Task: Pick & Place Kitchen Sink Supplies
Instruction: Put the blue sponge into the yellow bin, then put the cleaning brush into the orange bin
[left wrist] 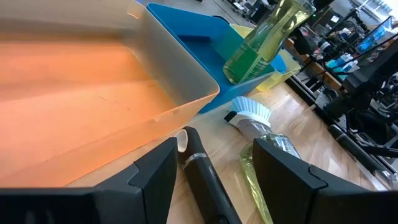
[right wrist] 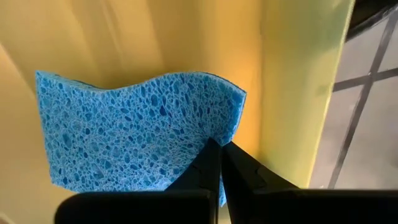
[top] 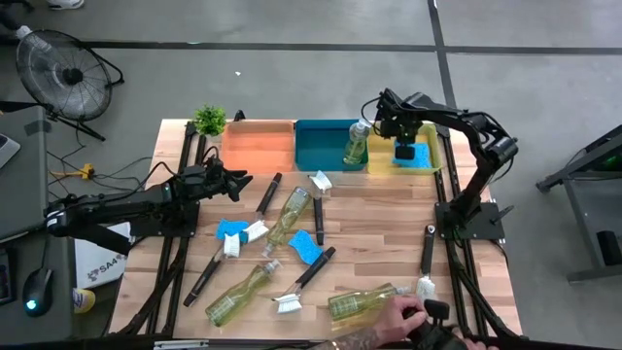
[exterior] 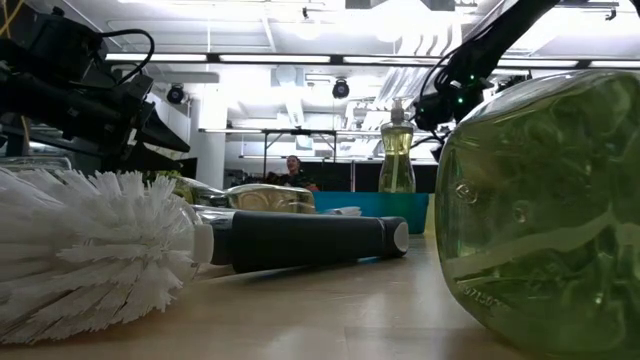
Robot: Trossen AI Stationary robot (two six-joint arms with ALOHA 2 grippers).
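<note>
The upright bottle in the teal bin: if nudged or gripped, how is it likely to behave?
The upright bottle is tall and narrow, standing at the teal bin's edge, so a nudge would probably tip it. It looks nearly full of liquid, so likely heavy for its size. Its clear, smooth wall may be slippery in a grip.

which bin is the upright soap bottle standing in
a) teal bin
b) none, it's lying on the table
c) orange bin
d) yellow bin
a) In the high view the upright soap bottle stands at the right end of the teal bin, between the orange bin and the yellow bin that holds a blue sponge.
</note>
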